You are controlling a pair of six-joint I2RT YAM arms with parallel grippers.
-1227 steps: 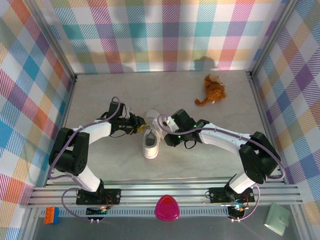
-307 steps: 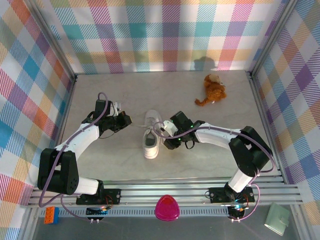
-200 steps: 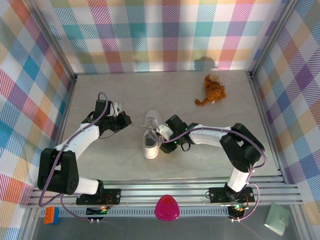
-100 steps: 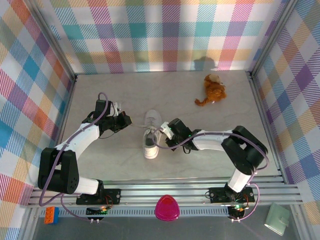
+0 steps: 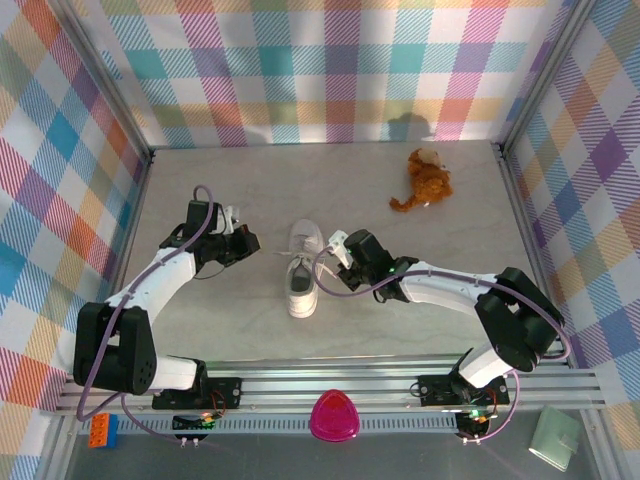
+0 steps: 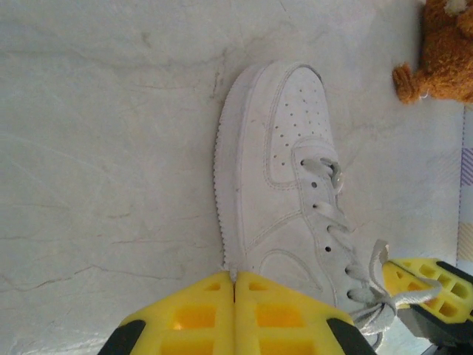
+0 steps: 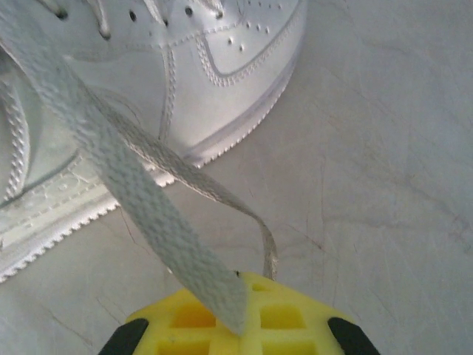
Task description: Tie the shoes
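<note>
A pale marbled tabletop (image 5: 200,180) sits inside plaid walls. At its middle lies the white low-top leather sneaker (image 5: 303,280), lengthwise on the 12-to-6 line, and a brown-and-white plush toy (image 5: 425,180) rests well apart at 2 o'clock. The right gripper (image 5: 336,243) is just beside the shoe at its 3 o'clock side, yellow fingers pinching a flat white woven lace (image 7: 126,170) that runs slack from the eyelets. The left gripper (image 5: 247,243) waits at the shoe's 9 o'clock, pressed together on the shoe's other lace.

The step looks like pulling on the already crossed laces. It probably calls for a firm pinch near the lace's tip and a low, slow pull. The untied shoe could slide, so the left gripper might need to keep hold of the other lace.
</note>
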